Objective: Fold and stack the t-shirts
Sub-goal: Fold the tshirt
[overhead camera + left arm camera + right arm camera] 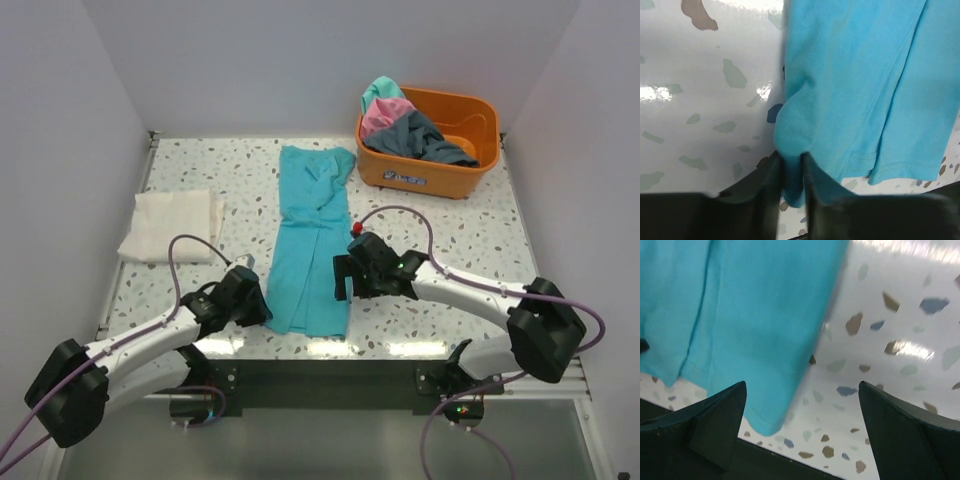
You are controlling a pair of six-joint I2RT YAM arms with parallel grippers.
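Teal in colour, the lengthwise-folded cotton t-shirt (310,245) is laid down the middle of the speckled table (460,235), its lower left edge pinched by the left gripper (792,167). The right gripper (802,387) is held wide open and empty at the shirt's lower right edge. A folded cream-white t-shirt (170,225) is laid at centre left, and crumpled shirts (415,130) are heaped in the orange plastic tub (450,176) at upper right.

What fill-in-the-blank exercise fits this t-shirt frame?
1. The left end effector pinches the edge of the spread t-shirt, which is ____.
2. The right end effector hovers with its jaws ____.
3. The folded cream t-shirt lies ____ of the spread one.
4. The tub holding the other shirts is ____.
Answers: teal; open; left; orange.
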